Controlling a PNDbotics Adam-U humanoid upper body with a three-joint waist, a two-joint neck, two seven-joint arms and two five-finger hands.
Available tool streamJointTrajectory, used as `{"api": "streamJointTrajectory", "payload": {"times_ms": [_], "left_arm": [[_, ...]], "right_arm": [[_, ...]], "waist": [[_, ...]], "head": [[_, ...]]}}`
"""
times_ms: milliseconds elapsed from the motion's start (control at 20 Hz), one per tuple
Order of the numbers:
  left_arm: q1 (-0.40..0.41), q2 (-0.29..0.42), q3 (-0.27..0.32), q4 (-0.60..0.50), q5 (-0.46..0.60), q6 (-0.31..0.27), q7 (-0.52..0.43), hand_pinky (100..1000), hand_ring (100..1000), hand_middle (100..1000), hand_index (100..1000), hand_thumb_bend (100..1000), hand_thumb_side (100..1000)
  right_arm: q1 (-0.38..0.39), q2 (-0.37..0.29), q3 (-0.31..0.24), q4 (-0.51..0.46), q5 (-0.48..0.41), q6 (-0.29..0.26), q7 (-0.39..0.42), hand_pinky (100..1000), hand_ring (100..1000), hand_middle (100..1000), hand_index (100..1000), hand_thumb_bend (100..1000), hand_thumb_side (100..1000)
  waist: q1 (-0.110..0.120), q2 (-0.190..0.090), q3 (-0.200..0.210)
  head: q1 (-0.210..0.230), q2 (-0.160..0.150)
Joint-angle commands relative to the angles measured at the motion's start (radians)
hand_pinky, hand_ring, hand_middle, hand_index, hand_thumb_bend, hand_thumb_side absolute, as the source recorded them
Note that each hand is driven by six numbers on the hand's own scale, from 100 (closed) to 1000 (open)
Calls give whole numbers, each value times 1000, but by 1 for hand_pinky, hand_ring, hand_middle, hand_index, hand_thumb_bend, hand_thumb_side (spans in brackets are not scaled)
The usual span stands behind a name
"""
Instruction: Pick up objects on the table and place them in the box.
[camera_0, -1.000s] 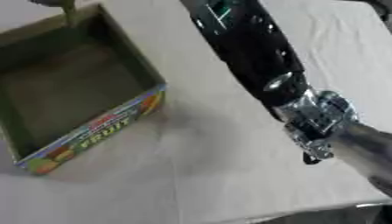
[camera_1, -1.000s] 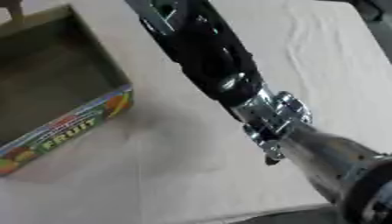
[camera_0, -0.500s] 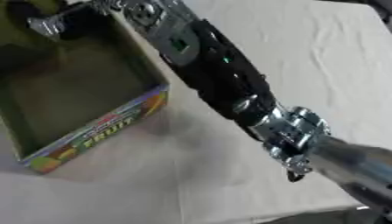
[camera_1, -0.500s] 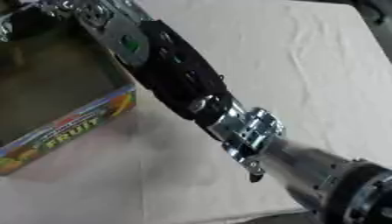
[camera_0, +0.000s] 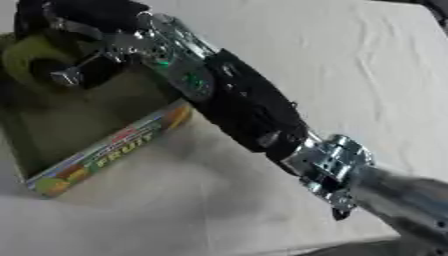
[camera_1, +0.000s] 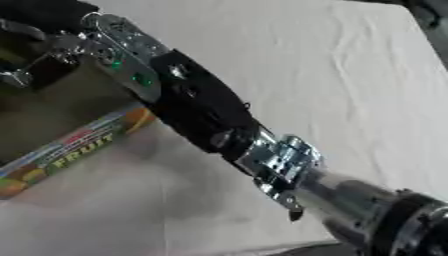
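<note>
My right arm reaches from the lower right across the table to the upper left. Its hand (camera_0: 87, 27) hangs over the open cardboard box (camera_0: 112, 149), which has a coloured "FRUIT" label on its front wall. The fingers curl round a yellow-green round thing with a dark hole (camera_0: 21, 60), held above the box's inside near its far left part. The box floor that shows looks bare and dark olive. In the right eye view the hand (camera_1: 52, 30) is cut off by the picture's left edge. My left hand shows in neither view.
A white cloth (camera_0: 350, 65) covers the table, wide and flat to the right of the arm and in front of the box. The table's front edge runs along the bottom right corner.
My right arm has swung left and lowered over the box. The hand, out of the picture at first, now shows above the box with the green round thing in it.
</note>
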Motion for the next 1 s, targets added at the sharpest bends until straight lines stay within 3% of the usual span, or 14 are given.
{"api": "streamJointTrajectory", "payload": {"times_ms": [50,200,600,850,1000], "left_arm": [[-4,36,9,-15,3,2,-3,651,701,636,819,100,487],[-3,37,10,-15,2,3,-2,651,702,637,820,100,486],[2,36,12,-15,-1,6,-2,650,701,637,819,100,488],[4,37,12,-15,-3,7,2,650,701,637,819,100,486],[10,38,16,-15,-3,8,13,650,701,637,819,100,488]], "right_arm": [[-13,-7,-1,-10,43,-5,25,824,749,756,829,100,219],[-8,-16,-10,-33,76,-5,60,882,840,856,916,100,208],[-5,-35,-43,-67,123,-27,105,889,862,866,907,100,198],[-8,-65,-80,-132,58,-11,79,874,835,841,897,100,214],[-1,-114,-124,-221,-72,47,21,883,806,813,892,100,267]], "waist": [[9,-20,-1],[9,-20,-5],[14,-21,-13],[16,-24,-20],[18,-28,-28]], "head": [[3,6],[5,8],[12,15],[16,14],[21,17]]}}
